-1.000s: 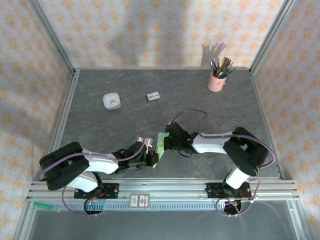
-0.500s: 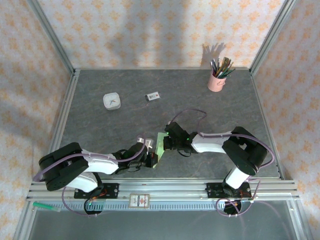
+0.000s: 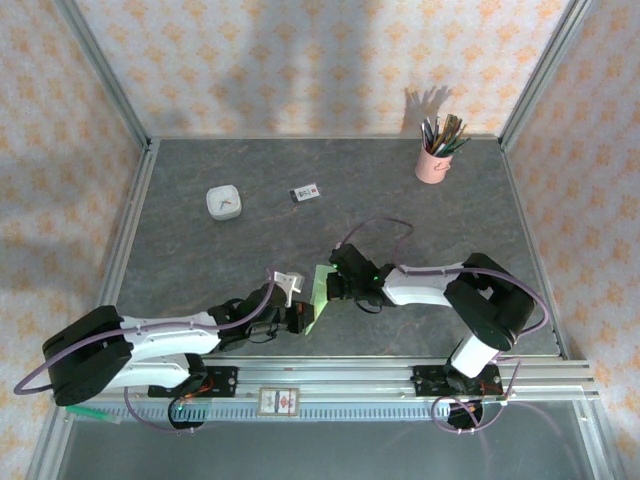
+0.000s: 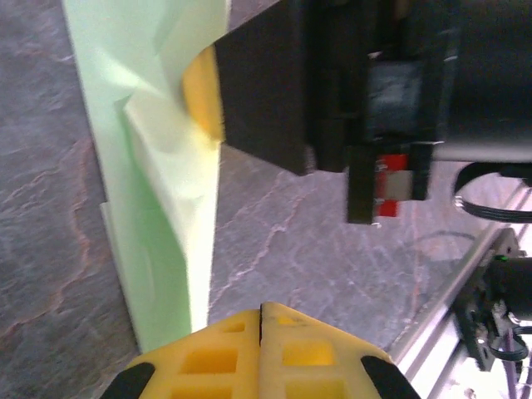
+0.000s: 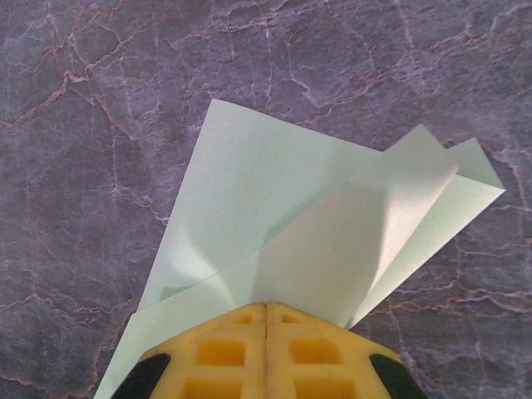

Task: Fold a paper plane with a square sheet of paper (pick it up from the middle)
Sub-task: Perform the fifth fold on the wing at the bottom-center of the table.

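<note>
Nearest, the left gripper (image 4: 260,309) had its yellow fingers clenched together beside one pale green sheet of paper (image 5: 274,191). The sheet was partly folded and lay on the table between the arms. Its right edge was partly hidden under the right gripper (image 5: 266,307), which was also clenched, tips on the sheet; whether they pinched a flap was unclear. Beyond sat one white dish (image 3: 223,202), one small card (image 3: 305,193) and one pink cup (image 3: 433,163), its pencils too small to count.

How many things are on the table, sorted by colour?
Green: 1, the folded paper sheet
Pink: 1, the pencil cup
White: 2, the square dish and the small printed card
Total: 4
</note>
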`<state>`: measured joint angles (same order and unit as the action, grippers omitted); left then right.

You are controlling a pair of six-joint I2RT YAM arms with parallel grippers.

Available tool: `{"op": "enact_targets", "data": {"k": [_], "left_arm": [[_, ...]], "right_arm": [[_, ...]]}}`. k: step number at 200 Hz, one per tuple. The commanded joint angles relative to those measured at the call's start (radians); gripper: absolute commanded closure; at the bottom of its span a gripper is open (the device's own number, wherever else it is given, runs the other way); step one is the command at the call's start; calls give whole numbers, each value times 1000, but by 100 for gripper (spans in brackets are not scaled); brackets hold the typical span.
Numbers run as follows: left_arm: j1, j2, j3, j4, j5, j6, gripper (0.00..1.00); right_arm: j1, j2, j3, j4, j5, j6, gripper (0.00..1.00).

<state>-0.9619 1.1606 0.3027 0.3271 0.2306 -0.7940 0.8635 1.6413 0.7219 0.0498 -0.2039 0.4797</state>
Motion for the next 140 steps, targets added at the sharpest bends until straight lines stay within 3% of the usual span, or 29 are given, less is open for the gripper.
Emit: {"op": "enact_targets", "data": {"k": [1,76,140], "left_arm": [[-14,-8,34,26,12,37,92],[-20,196,103,68,88,72,93],[10,222,80,51,67,79,95]], "right_arm": [[-9,58,-32,-141,76,11,100],[-9,61,-28,-140,77,10,100],[-9,60,-36,-140,77,12,100]]}}
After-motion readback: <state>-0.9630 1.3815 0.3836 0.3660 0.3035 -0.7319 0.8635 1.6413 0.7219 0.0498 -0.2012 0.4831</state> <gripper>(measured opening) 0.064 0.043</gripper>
